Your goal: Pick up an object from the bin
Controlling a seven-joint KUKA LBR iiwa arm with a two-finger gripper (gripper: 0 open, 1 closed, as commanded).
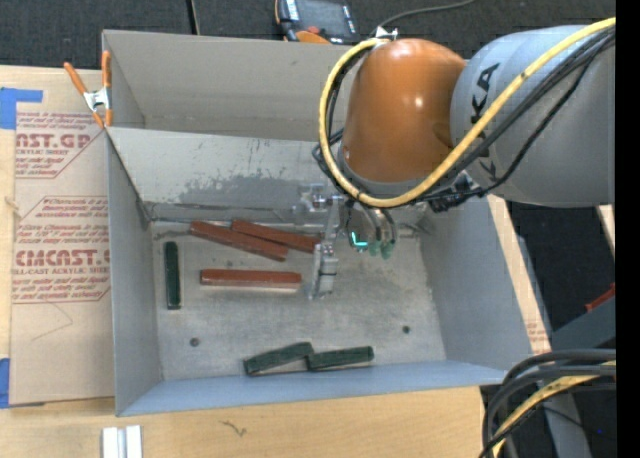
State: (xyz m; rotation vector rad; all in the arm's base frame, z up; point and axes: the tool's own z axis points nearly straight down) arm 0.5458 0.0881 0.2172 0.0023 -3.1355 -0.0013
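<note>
My gripper hangs below the arm's orange cover, near the middle of the bin, low over the floor. Its tip stands right beside the right end of a flat reddish-brown stick that lies crosswise on the bin floor. I cannot tell whether it touches the stick. Just behind that, two more reddish-brown sticks lie overlapping at a slant, their right ends close to the gripper's body.
A dark green stick lies lengthwise near the left wall. Two more dark green sticks lie end to end along the front wall. The arm and its cover hide the bin's back right part.
</note>
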